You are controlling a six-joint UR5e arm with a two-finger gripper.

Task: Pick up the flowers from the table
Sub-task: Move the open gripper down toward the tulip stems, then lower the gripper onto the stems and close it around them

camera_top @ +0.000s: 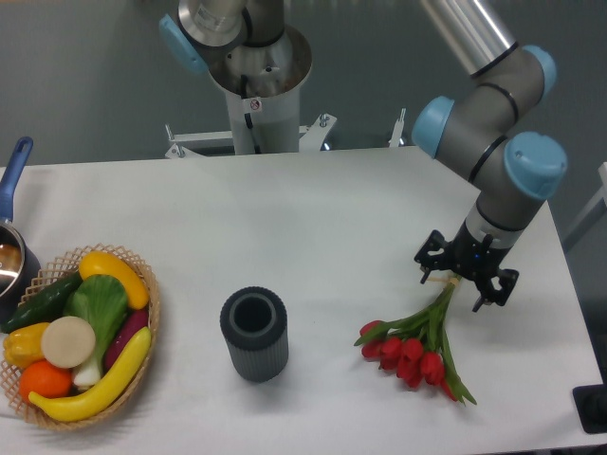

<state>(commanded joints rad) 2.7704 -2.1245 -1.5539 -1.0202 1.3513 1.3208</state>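
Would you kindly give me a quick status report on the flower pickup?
Hand open, low over the stems. Flowers lying flat on the table, not gripped. Grey ribbed cup well clear to the side; nothing blocking.

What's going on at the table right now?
The gripper is down over the stems of the flowers, near the tan band, with its fingers spread on either side. The bunch lies flat on the table, not lifted. A dark cylinder and a produce basket sit untouched to the left.
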